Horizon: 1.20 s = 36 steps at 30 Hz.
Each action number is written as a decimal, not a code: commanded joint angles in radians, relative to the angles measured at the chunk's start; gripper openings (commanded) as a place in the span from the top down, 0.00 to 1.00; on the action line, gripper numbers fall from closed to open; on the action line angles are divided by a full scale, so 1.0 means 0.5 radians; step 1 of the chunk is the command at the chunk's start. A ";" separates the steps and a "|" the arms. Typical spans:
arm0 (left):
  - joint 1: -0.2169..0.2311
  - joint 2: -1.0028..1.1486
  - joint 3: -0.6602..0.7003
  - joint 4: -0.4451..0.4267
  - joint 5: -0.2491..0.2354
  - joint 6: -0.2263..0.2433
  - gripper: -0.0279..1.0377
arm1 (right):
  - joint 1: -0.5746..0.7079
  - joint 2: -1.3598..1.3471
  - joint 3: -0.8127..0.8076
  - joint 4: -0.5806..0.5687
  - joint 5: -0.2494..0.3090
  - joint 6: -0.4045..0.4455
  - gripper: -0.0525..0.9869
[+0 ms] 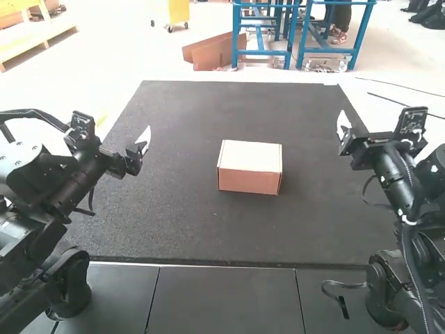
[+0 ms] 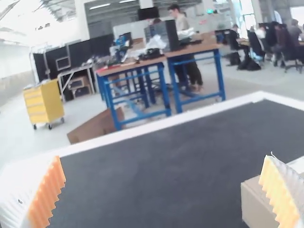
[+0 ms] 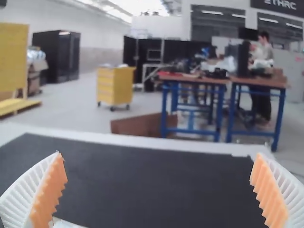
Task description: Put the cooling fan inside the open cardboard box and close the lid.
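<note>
A small brown cardboard box (image 1: 249,167) stands in the middle of the black mat with its lid flat and shut; its inside is hidden. My left gripper (image 1: 139,149) hangs above the mat's left side, well apart from the box, pointing level past it. In the left wrist view the left gripper (image 2: 161,199) is open, with bare mat between its orange pads (image 2: 45,194) and a corner of the box (image 2: 256,204) beside one finger. My right gripper (image 1: 344,136) is held at the mat's right edge. It stands open (image 3: 156,194) over bare mat.
The black mat (image 1: 174,216) covers most of the table; pale table surface (image 1: 83,90) borders it at left, right and back. Dark panels (image 1: 222,299) run along the front edge between the two arm bases.
</note>
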 commanded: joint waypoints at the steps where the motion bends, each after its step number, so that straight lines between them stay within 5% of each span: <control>1: 0.023 -0.126 -0.051 0.010 0.048 0.037 0.07 | -0.063 -0.037 -0.039 0.041 0.025 -0.119 0.09; 5: 0.054 -0.234 -0.116 -0.030 0.014 0.028 0.07 | -0.134 -0.144 -0.153 0.044 -0.030 -0.103 0.09; 11: 0.189 -0.234 -0.134 0.050 -0.013 -0.279 0.07 | -0.305 -0.178 -0.242 0.069 -0.193 0.105 0.09; 15: 0.315 -0.231 -0.159 0.043 -0.023 -0.362 0.07 | -0.437 -0.178 -0.300 0.066 -0.184 0.262 0.09; 26: 0.631 -0.231 -0.241 -0.239 0.069 -0.359 0.07 | -0.729 -0.181 -0.300 -0.330 -0.242 0.302 0.09; 36: 0.674 -0.234 -0.245 -0.361 0.054 -0.328 0.07 | -0.759 -0.181 -0.306 -0.514 -0.276 0.231 0.08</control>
